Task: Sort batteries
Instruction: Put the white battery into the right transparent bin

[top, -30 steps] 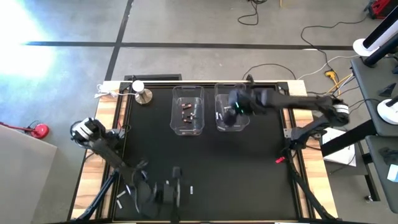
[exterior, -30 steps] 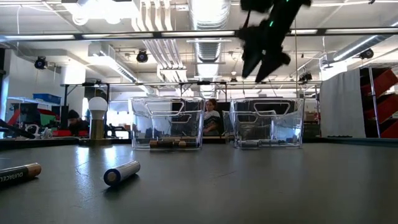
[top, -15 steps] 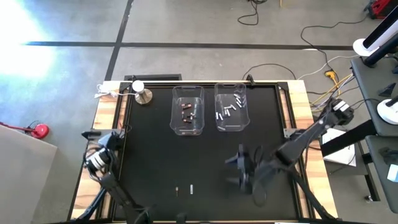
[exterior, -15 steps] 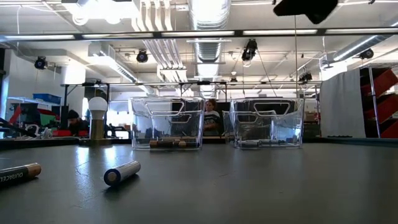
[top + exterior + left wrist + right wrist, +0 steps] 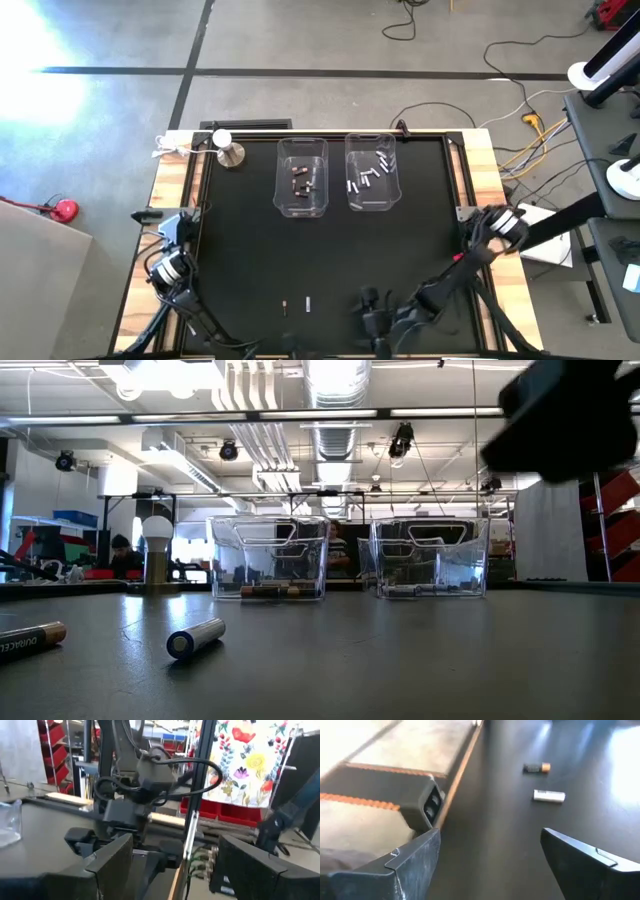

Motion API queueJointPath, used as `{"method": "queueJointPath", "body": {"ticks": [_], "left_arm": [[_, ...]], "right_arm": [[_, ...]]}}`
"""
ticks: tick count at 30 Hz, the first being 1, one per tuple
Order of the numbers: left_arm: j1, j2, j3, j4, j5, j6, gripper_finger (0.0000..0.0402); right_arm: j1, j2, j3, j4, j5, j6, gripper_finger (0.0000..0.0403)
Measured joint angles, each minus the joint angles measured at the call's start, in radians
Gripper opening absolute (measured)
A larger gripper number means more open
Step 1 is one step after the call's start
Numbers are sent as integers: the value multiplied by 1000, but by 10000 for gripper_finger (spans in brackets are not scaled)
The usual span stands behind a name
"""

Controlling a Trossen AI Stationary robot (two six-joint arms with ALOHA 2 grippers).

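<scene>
Both grippers stand open and empty at the near table edge, right gripper (image 5: pixel 490 860) facing 2 loose batteries (image 5: pixel 549 795), remaining batteries sorted in 2 clear bins (image 5: pixel 301 177).

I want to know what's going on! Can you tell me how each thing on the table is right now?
Left bin: upright, dark batteries inside.
Right bin: upright, silver batteries inside.
Dark battery: lying loose on the mat.
Silver battery: lying loose beside it.
Left gripper: open, empty.
Right gripper: open, empty, near the loose batteries.
</scene>
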Motion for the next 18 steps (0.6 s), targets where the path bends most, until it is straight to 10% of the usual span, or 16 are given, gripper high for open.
{"method": "queueJointPath", "body": {"ticks": [18], "left_arm": [[-146,39,-28,-9,-272,-164,272]], "right_arm": [[-233,302,264,26,-8,-68,352]]}}
